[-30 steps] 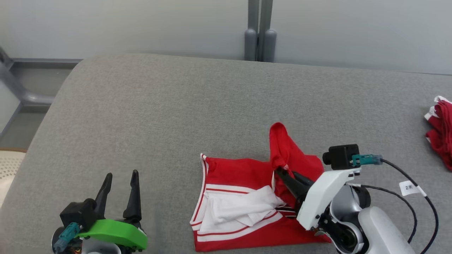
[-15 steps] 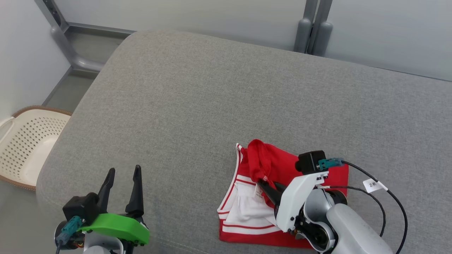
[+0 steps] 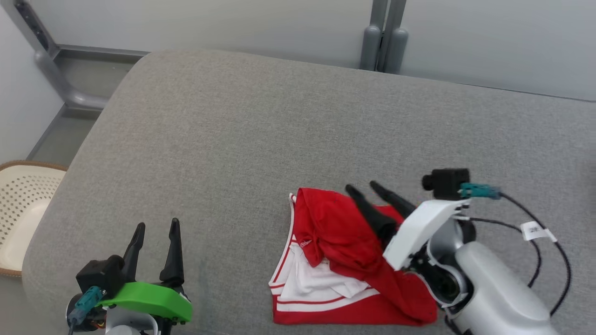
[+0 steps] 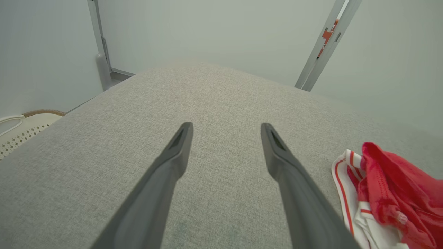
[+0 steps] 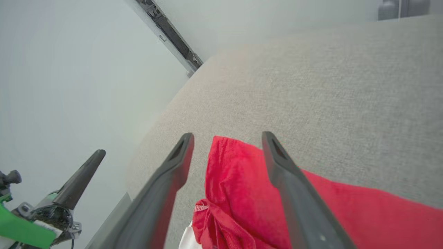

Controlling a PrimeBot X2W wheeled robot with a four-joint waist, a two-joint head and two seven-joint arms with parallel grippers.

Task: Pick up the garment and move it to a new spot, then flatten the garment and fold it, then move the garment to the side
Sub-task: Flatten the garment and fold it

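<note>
The right end effector hovers spread wide over the red garment, gripping nothing; the left end effector gapes empty. The cable tag is too blurred to read.

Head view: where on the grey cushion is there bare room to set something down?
Bare: the cushion between the left end effector and the garment, up to the far edge, and beyond the right end effector. Crowded: the near right, around the garment.

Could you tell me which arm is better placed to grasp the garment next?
Right. The right gripper hangs open over the garment, cloth showing between its fingers, while the left gripper sits apart over bare cushion.
</note>
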